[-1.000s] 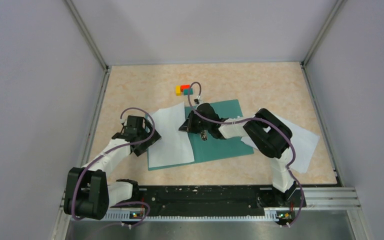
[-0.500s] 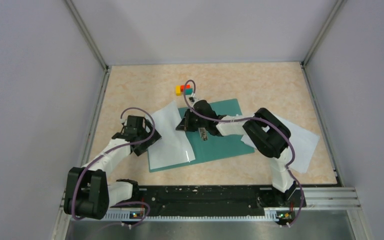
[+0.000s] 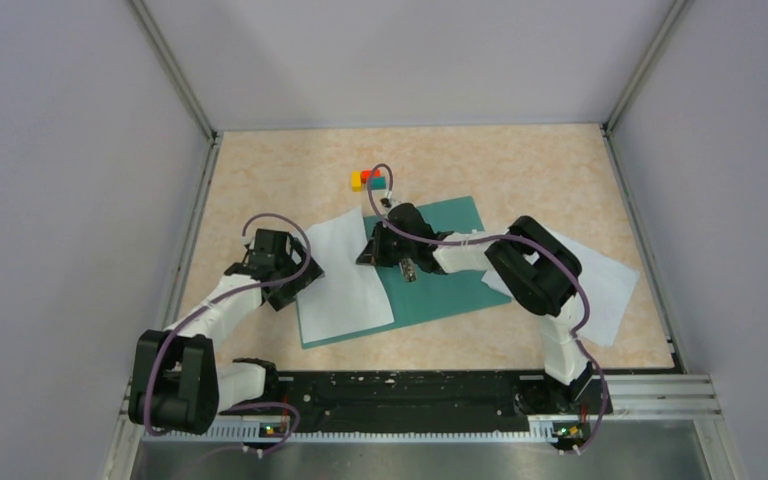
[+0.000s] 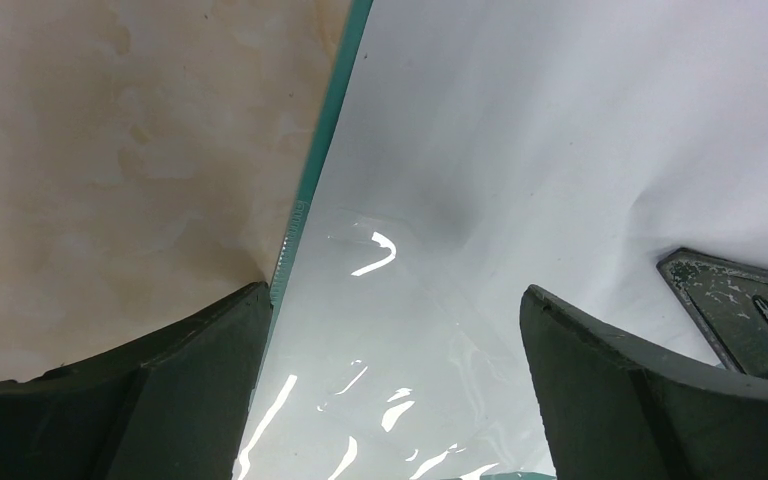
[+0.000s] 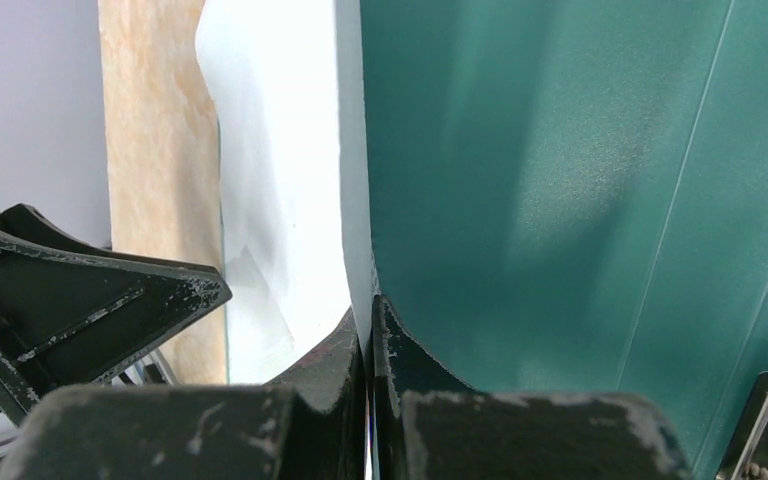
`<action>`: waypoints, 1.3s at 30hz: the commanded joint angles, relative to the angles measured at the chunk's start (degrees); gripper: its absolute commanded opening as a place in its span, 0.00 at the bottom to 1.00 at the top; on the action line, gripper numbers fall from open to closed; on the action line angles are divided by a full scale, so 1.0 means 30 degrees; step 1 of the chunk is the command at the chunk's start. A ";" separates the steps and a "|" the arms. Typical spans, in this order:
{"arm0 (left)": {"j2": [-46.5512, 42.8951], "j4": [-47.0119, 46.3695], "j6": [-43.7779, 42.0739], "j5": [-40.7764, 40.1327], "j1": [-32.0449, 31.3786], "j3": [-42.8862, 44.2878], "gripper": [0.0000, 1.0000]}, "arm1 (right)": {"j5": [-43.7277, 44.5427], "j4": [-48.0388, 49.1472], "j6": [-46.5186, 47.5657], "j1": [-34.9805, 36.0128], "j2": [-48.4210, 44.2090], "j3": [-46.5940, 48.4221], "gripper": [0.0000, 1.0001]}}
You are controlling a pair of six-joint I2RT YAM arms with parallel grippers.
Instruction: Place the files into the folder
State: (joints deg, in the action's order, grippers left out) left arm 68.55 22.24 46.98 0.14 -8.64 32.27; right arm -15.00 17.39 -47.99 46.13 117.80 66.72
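Sheet [image 5: 280, 150] edge pinched by right fingers [image 5: 335, 365], visible only from wrist

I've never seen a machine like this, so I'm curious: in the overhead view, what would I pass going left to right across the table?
left gripper → white sheet → right gripper, pinching that sheet's edge → bare teal part of the folder → loose white sheets

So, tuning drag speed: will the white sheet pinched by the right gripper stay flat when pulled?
Probably not: the sheet bows up into the shut right gripper, so likely floppy. Glossy glints under the open left gripper suggest it may slide over the folder.
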 commanded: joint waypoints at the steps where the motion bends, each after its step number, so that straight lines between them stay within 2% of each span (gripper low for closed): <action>1: 0.0305 -0.0397 0.0044 0.0362 0.0032 0.0568 0.98 | 0.0209 0.0045 0.0265 0.0326 -0.0660 -0.0233 0.00; 10: 0.0138 0.0001 -0.0143 0.0143 0.0047 0.1036 0.99 | 0.0571 -0.1820 0.0869 0.0311 -0.0737 0.0826 0.02; 16: -0.0621 0.1342 -0.0977 -0.1247 0.0040 0.2608 0.99 | 0.2144 -0.4827 0.2240 0.0165 -0.2698 0.1783 0.53; 18: -0.0849 0.1718 -0.1280 -0.1429 0.0040 0.3228 0.99 | 0.2873 -0.6305 0.3037 -0.0042 -0.3554 0.2201 0.63; 20: -0.0990 0.1869 -0.1659 -0.1210 0.0018 0.3825 0.99 | 0.4194 -0.8075 0.4236 -0.0232 -0.4353 0.2655 0.69; 24: -0.0353 0.0792 -0.1903 -0.0428 0.0010 0.4271 0.96 | 0.5829 -1.0280 0.5414 -0.0662 -0.5071 0.2749 0.69; 27: 0.1158 0.0041 -0.1297 -0.0158 -0.0040 0.5261 0.84 | 0.6273 -1.0523 0.5625 -0.0668 -0.5335 0.2089 0.66; 30: 0.2969 -0.0818 -0.0959 -0.0407 -0.0023 0.6279 0.67 | 0.6271 -1.0483 0.5652 -0.0685 -0.5337 0.1510 0.62; 36: 0.6352 -0.1593 -0.0485 -0.2030 0.0025 0.8410 0.40 | 0.6229 -1.0365 0.5848 -0.0673 -0.5383 0.0988 0.53; 39: 0.7811 -0.1513 -0.0324 -0.2817 0.0138 0.9255 0.36 | 0.6377 -1.0470 0.6054 -0.0662 -0.5401 0.0871 0.52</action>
State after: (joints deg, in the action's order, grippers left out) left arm 88.09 20.75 44.93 -3.88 -8.67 55.77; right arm 2.85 -14.26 -31.46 44.18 103.22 69.28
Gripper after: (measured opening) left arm 0.375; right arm 0.524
